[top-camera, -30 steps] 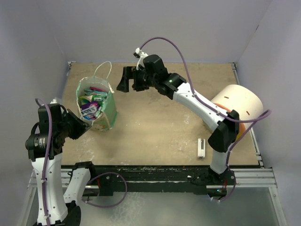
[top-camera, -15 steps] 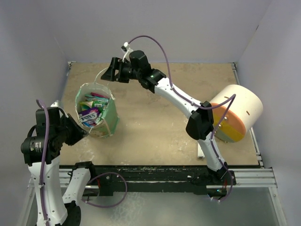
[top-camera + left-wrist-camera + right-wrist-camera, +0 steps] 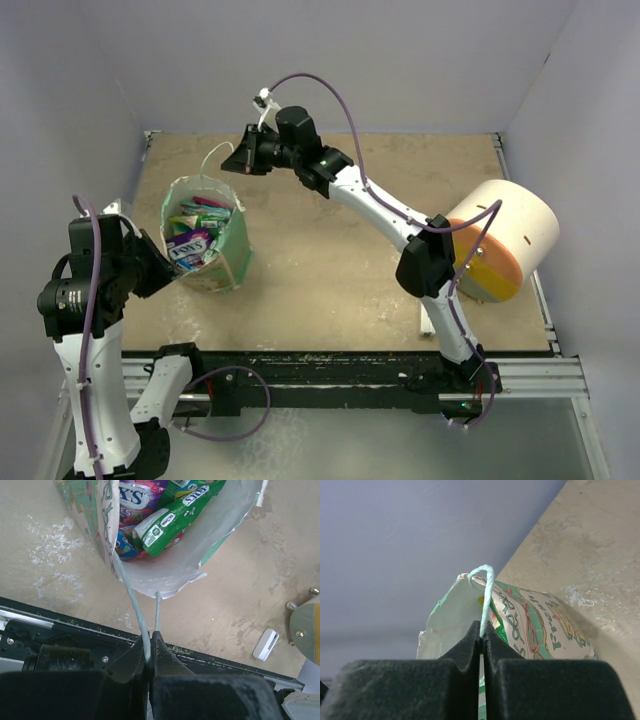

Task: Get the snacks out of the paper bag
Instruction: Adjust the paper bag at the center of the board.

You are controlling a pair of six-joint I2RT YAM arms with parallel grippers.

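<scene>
The mint-green paper bag (image 3: 232,243) stands at the left of the table with its mouth held apart. Several snacks (image 3: 192,238) lie inside it, among them a green packet (image 3: 176,519) and a purple one (image 3: 139,494). My left gripper (image 3: 160,272) is at the bag's near side, shut on the near string handle (image 3: 136,605). My right gripper (image 3: 236,160) reaches over the far side and is shut on the far string handle (image 3: 487,587), with the bag's printed wall (image 3: 545,625) just below it.
A big cream cylinder with an orange end (image 3: 500,240) lies at the right edge of the table. A small white stick (image 3: 265,644) rests near the front edge. Grey walls close in the back and both sides.
My right gripper swung left to the bag's far handle and shut on the string. The left arm drew back a little toward the left, still holding the near handle.
</scene>
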